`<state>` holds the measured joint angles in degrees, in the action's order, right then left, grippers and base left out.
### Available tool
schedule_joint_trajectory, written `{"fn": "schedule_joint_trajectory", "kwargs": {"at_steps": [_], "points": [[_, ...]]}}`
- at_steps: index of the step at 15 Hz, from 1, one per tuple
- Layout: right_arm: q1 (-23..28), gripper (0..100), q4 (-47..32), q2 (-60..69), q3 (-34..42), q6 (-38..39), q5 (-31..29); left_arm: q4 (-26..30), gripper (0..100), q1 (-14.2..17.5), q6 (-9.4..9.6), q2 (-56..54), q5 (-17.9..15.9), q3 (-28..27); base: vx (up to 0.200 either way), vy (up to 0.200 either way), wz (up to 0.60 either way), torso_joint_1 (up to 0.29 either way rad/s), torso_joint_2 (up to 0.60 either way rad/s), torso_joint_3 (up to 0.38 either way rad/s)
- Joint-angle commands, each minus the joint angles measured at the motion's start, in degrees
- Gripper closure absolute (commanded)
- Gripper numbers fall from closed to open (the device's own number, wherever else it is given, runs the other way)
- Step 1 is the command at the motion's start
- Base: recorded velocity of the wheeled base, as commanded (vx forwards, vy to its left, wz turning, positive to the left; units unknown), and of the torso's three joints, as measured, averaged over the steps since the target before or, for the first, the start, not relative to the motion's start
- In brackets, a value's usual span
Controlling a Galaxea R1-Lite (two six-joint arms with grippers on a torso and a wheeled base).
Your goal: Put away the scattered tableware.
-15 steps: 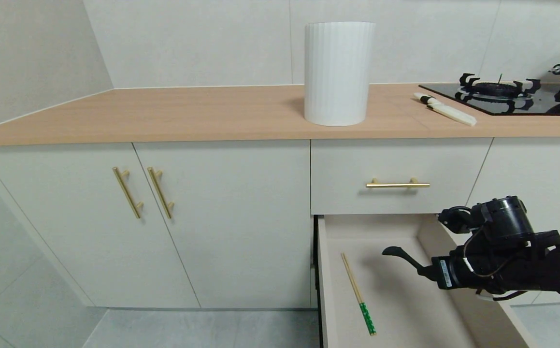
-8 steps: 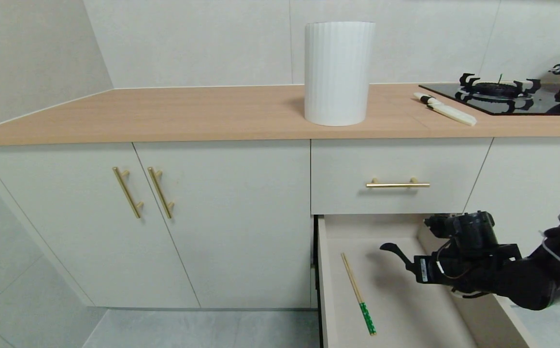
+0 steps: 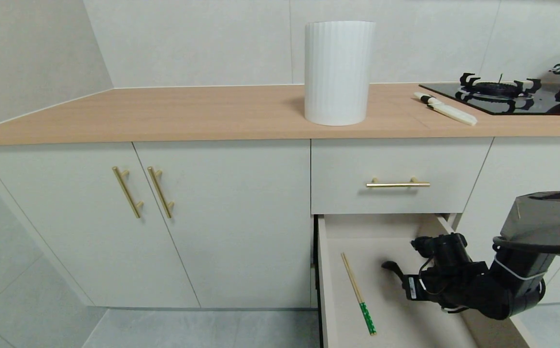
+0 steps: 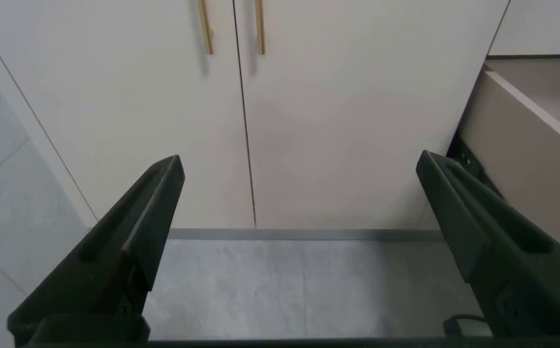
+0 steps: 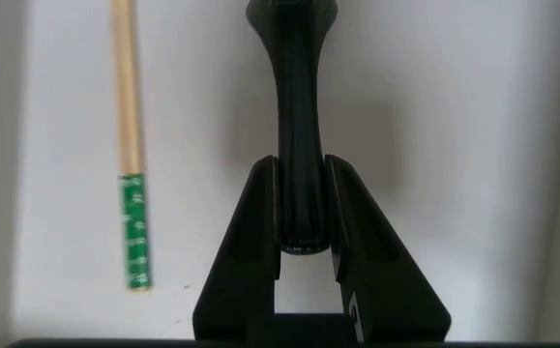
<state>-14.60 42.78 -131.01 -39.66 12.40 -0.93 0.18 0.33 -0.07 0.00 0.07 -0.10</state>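
**Status**

1. The left gripper (image 4: 299, 174) has its fingers spread wide and carries nothing. It faces the cupboard doors (image 4: 260, 106) to the left of the drawer.
2. The white ribbed container (image 3: 338, 72) stands upright on the countertop (image 3: 188, 113).
3. The lower drawer (image 3: 322, 270) is pulled out. The chopsticks (image 3: 357, 295) lie on its floor near the left wall, so that item counts as stored.
4. The black utensil (image 3: 391, 267) is inside the drawer's outline, right of the chopsticks and apart from them. The right gripper (image 5: 302, 174) is clamped on its handle. Contact with the drawer floor cannot be determined.
5. The knife (image 3: 446, 110) lies on the countertop, just left of the hob (image 3: 502, 96), and is not yet put away.

**Judgement:** about midway. To do: release the utensil, store the knife, close the drawer.

**Orientation**

- Utensil: long axis runs out from the gripper. The broad free end points far and left. In the right wrist view it is about parallel to the chopsticks.
- Chopsticks: long axis near to far, green end nearest.
- Knife: dark end far-left, pale end near-right.
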Motion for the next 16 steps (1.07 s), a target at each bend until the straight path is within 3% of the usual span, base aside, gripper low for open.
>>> {"fn": "schedule_joint_trajectory", "kwargs": {"at_steps": [1, 11, 12, 16], "points": [[-0.1, 100, 0.3, -2.6, -0.6, -0.1, -0.7, 0.0, 0, 0.0, -0.01, 0.1, 0.0, 0.0, 0.000, 0.000, 0.00, 0.000, 0.00, 0.000], [-0.2, 100, 0.7, -2.6, -0.6, 0.1, -1.5, 0.0, 0, 0.0, -0.01, 0.1, 0.0, 0.0, 0.000, 0.000, 0.00, 0.000, 0.00, 0.000], [-0.2, 0, 0.7, -2.6, -0.6, 0.1, -1.5, 0.0, 0, 0.0, -0.01, 0.1, 0.0, 0.0, 0.000, 0.000, 0.00, 0.000, 0.00, 0.000], [-0.2, 0, 0.7, -2.6, -0.5, 0.2, -1.5, 0.0, 0, 0.0, -0.01, 0.1, 0.0, 0.0, 0.000, 0.000, 0.00, 0.000, 0.00, 0.000]]}}
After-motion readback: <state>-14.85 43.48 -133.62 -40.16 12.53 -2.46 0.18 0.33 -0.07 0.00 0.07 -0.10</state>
